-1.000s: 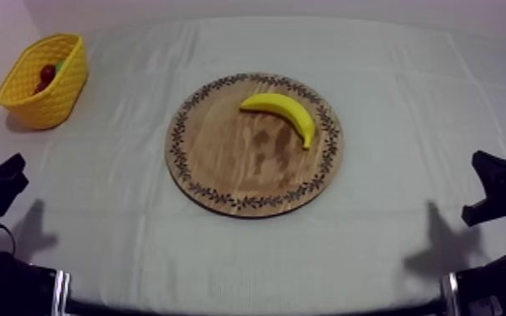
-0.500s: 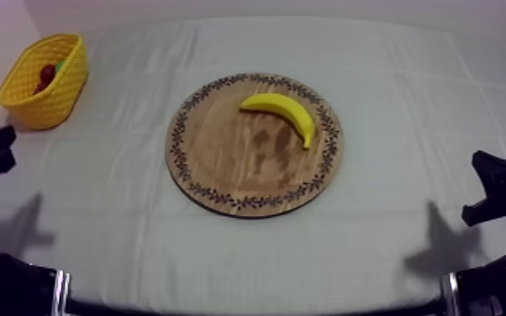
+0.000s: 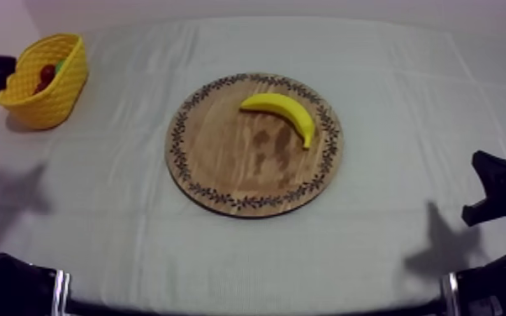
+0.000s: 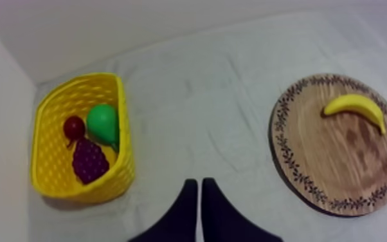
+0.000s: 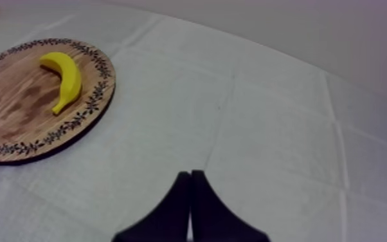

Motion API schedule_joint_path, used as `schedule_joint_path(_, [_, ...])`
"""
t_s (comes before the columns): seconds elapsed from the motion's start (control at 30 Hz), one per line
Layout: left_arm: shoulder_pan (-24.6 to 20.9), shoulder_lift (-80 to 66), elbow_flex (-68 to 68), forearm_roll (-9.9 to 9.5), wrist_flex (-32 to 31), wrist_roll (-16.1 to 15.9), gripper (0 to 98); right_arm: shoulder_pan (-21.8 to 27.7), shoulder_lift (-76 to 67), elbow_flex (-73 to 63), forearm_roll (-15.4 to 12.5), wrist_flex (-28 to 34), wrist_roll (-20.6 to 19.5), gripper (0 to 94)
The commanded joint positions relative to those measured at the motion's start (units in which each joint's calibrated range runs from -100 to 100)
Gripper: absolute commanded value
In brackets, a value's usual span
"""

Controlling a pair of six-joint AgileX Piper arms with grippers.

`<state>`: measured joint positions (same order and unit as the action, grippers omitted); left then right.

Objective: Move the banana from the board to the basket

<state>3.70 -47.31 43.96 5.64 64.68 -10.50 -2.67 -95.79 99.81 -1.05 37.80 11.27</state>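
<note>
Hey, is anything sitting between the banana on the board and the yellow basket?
Nothing visible: only bare cloth lies between the wooden board with the banana and the yellow basket. The basket already holds a pear, grapes and a small red fruit.

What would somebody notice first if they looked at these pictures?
Most likely the bright yellow banana, lying alone on the round wooden board in the middle of the table. Next comes the yellow basket at the table's far left corner, which holds a green pear, a bunch of grapes and a small red fruit.
</note>
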Motion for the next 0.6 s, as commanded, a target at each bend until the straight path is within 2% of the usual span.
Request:
schedule_joint_path(0.0, [0.4,7.76,-7.73,-0.04,2.94,-1.76,0.0,-0.01,0.03,-0.03,0.0,0.02,-0.01,0.2])
schedule_joint_path(0.33, [4.05,22.32,-23.57,-0.45,11.12,-9.22,0.0,-0.01,0.03,-0.03,0.0,0.02,-0.01,0.2])
schedule_joint_path(0.57, [9.27,31.32,-31.9,-1.71,15.44,-11.97,0.0,-0.01,0.03,-0.03,0.0,0.02,-0.01,0.2])
